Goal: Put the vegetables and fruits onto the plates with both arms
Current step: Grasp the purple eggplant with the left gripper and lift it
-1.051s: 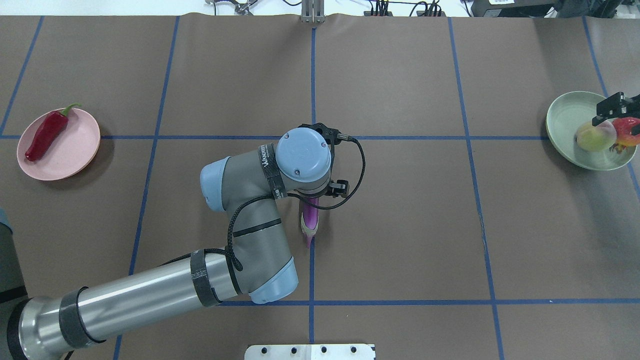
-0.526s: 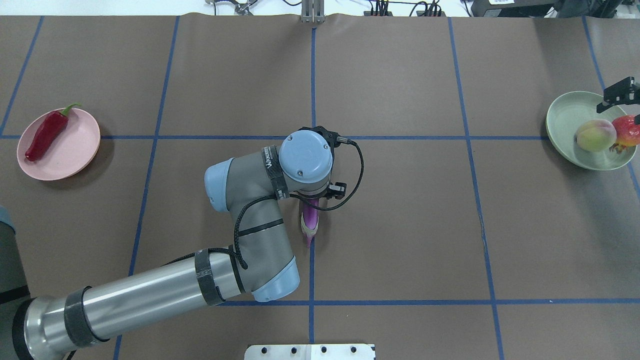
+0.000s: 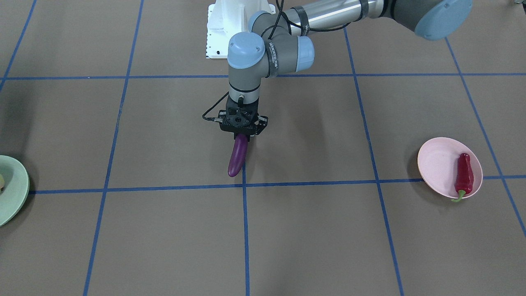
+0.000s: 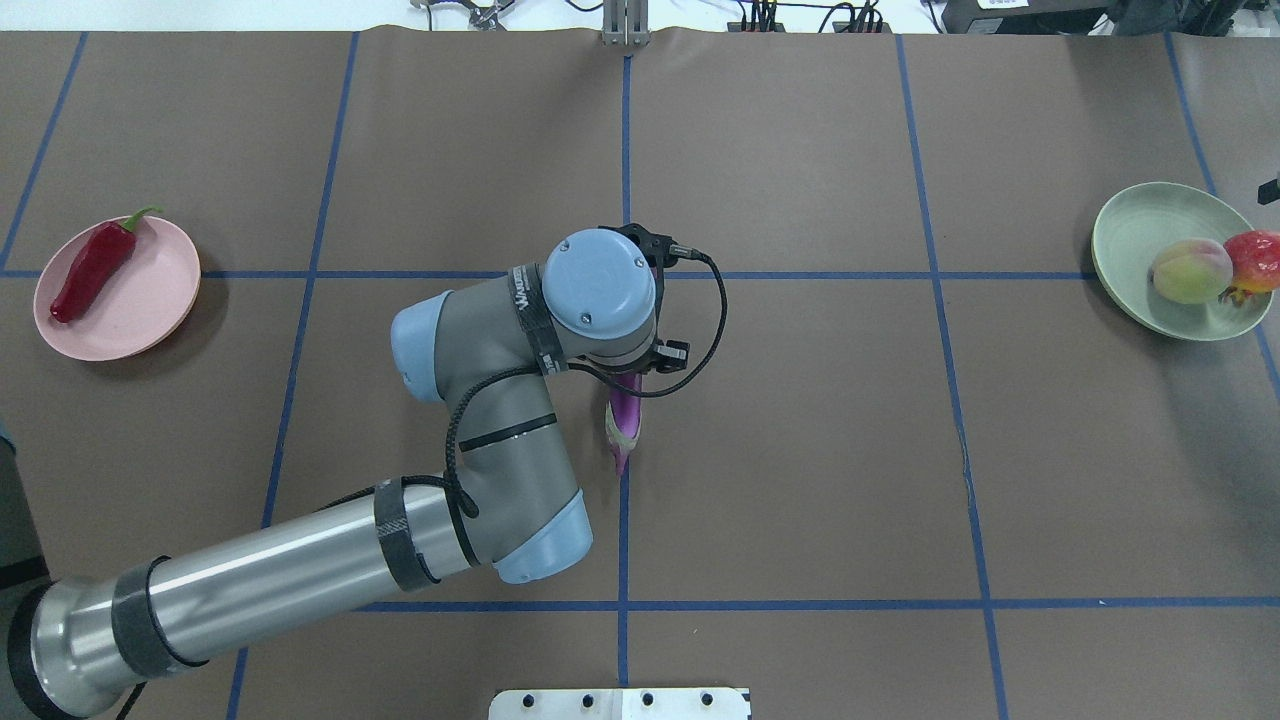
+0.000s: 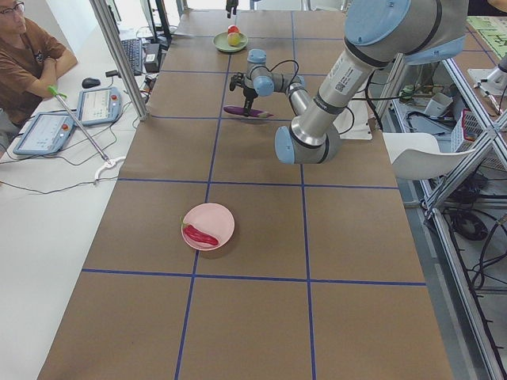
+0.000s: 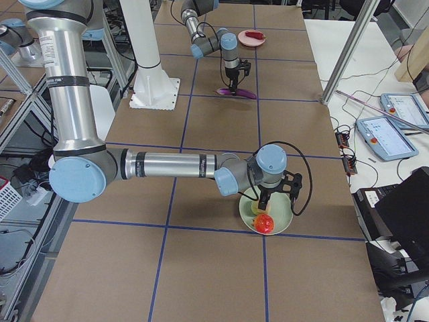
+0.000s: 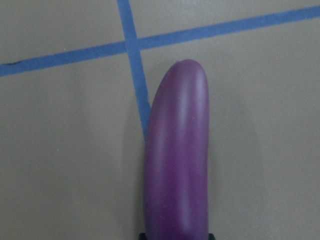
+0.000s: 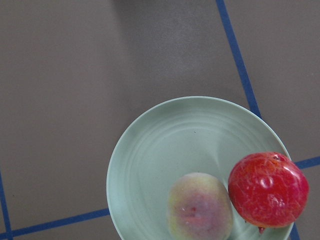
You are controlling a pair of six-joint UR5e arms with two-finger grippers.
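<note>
My left gripper (image 3: pixel 242 132) is shut on the middle of the purple eggplant (image 3: pixel 237 158) and holds it nearly level at the table's middle, near a blue tape cross. The eggplant also shows in the overhead view (image 4: pixel 623 425) and fills the left wrist view (image 7: pixel 177 160). The red chili (image 4: pixel 92 268) lies on the pink plate (image 4: pixel 150 290) at the left. The peach (image 4: pixel 1190 271) and the spiky red ball (image 4: pixel 1255 255) lie free on the green plate (image 4: pixel 1130 240). Only a sliver of my right gripper (image 4: pixel 1272 188) shows at the right edge, beside that plate; it is open.
The white pedestal base (image 4: pixel 620 703) stands at the near table edge. Blue tape lines grid the brown table cover. A seated operator (image 5: pixel 32 55) and tablets (image 5: pixel 99 103) are beside the table, with metal frame posts (image 5: pixel 119 55) along that side.
The left gripper has moved a little away from the robot with the eggplant. The right gripper stayed open and rose higher at the green plate.
</note>
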